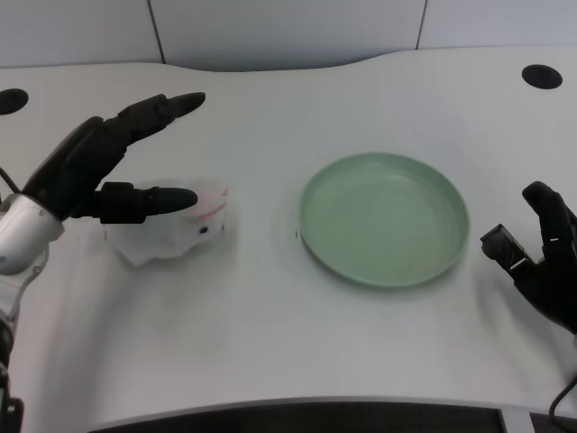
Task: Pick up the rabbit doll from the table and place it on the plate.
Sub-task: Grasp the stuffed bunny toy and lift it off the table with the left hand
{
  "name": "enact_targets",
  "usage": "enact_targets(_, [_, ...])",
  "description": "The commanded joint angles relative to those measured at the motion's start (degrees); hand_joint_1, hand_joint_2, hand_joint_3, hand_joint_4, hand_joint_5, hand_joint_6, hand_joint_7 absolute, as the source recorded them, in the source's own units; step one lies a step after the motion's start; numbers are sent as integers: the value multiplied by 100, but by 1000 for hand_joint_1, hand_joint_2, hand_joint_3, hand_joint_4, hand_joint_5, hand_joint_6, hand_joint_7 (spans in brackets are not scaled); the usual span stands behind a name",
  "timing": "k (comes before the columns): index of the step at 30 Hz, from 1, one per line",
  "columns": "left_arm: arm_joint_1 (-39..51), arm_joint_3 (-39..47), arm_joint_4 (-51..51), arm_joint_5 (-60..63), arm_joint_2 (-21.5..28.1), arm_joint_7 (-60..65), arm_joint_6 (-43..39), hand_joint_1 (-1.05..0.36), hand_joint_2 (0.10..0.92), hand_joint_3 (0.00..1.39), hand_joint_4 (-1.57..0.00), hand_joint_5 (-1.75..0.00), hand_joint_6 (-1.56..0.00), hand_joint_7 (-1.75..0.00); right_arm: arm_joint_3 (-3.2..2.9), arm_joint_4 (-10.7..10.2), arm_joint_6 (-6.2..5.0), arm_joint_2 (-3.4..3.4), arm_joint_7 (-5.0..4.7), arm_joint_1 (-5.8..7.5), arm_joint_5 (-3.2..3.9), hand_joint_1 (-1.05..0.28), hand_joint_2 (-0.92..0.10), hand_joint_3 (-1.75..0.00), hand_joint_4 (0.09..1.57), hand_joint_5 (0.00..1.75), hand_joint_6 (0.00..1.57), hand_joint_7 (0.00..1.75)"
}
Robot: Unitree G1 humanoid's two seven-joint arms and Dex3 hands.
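Note:
A small white rabbit doll [180,228] with pink markings lies on the white table left of centre. My left hand [108,162] hovers over its left side, fingers spread apart, the thumb stretched across the doll's top and the other fingers raised above and behind it. Nothing is in the hand. A pale green plate [385,218] sits to the right of the doll, bare inside, with a gap of table between them. Part of the doll's left end is hidden behind the thumb.
My right hand [541,257] hovers at the right edge of the table, beside the plate. Two dark round holes [541,76] mark the table's far corners. The table's front edge curves along the bottom of the view.

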Motion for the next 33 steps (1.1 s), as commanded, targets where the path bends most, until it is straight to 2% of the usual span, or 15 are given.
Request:
enact_targets(1, [-431, -509, 421, 644, 39, 909, 494, -1005, 921, 87, -6, -15, -51, -2, -24, -33, -39, -36, 28, 19, 29, -545, -921, -408, 635, 1746, 374, 1742])
enact_targets(6, [-847, -1290, 824, 1420, -186, 1817, 1440, -972, 870, 13, -19, -13, -21, 0, -38, -51, 2, -17, -32, 10, 66, -551, -921, -367, 639, 1746, 376, 1738])
enact_targets(11, [-991, -1612, 1046, 1571, -397, 1545, 2239, -964, 836, 0, -32, -17, -32, -11, -8, -82, -26, -12, 23, 27, 52, -557, -921, -365, 649, 1746, 369, 1742])
enact_targets(12, [-1010, -1693, 1077, 1621, -452, 1479, 2412, -946, 826, 0, -97, -48, -70, -26, -11, -76, -14, -14, 17, 22, 56, -558, -921, -370, 655, 1746, 368, 1744])
enact_targets(13, [-1020, -1761, 1099, 1671, -504, 1446, 2564, -864, 797, 0, -265, -111, -179, -41, -12, -72, -11, -17, 16, 19, 56, -555, -921, -373, 658, 1746, 361, 1745])
enact_targets(15, [-1021, -1877, 1126, 1740, -605, 1465, 2812, -585, 740, 0, -619, -147, -537, -58, -13, -65, -6, -18, 8, 12, 57, -556, -921, -369, 658, 1746, 359, 1746])
enact_targets(18, [-1001, -2028, 1148, 1818, -682, 1515, 3012, -450, 722, 0, -788, -108, -729, -41, -25, -73, 43, -16, 24, 11, 84, -555, -921, -361, 657, 1746, 362, 1746])
enact_targets(20, [-973, -2260, 1184, 2021, -750, 1614, 3247, -381, 723, 1, -865, -319, -907, -138, -31, -113, 99, -7, 24, 23, 111, -554, -921, -335, 653, 1746, 362, 1744])
enact_targets(21, [-968, -2383, 1197, 2130, -763, 1656, 3343, -359, 727, 1, -780, -568, -940, -179, -26, -132, 100, -5, 51, 31, 114, -554, -921, -327, 652, 1746, 362, 1744])
enact_targets(23, [-970, -2501, 1203, 2218, -765, 1696, 3420, -346, 740, 1, -682, -836, -938, -227, -17, -153, 92, -3, 81, 42, 110, -556, -921, -339, 648, 1746, 355, 1746])
enact_targets(27, [-973, -2556, 1205, 2212, -765, 1717, 3442, -343, 743, 1, -648, -921, -932, -251, -17, -178, 102, 1, 84, 52, 108, -556, -921, -344, 647, 1746, 353, 1746])
enact_targets(28, [-994, -2772, 1226, 2436, -728, 1822, 3539, -343, 744, 1, -645, -925, -931, -254, -29, -222, 151, 10, 71, 67, 134, -556, -921, -344, 647, 1746, 353, 1746])
enact_targets(29, [-1010, -2937, 1242, 2605, -700, 1903, 3613, -475, 814, 17, -699, -994, -955, -251, -38, -258, 189, 16, 61, 79, 154, -558, -921, -345, 651, 1746, 363, 1746])
enact_targets(32, [-1033, -3194, 1269, 2867, -634, 2115, 3677, -558, 862, 17, -725, -1049, -977, -237, -36, -327, 252, 26, 63, 105, 190, -558, -921, -345, 655, 1746, 370, 1746])
enact_targets(33, [-1038, -3256, 1275, 2930, -604, 2206, 3666, -622, 897, 59, -704, -1306, -948, -476, -30, -341, 263, 29, 76, 111, 197, -555, -921, -357, 659, 1746, 378, 1746])
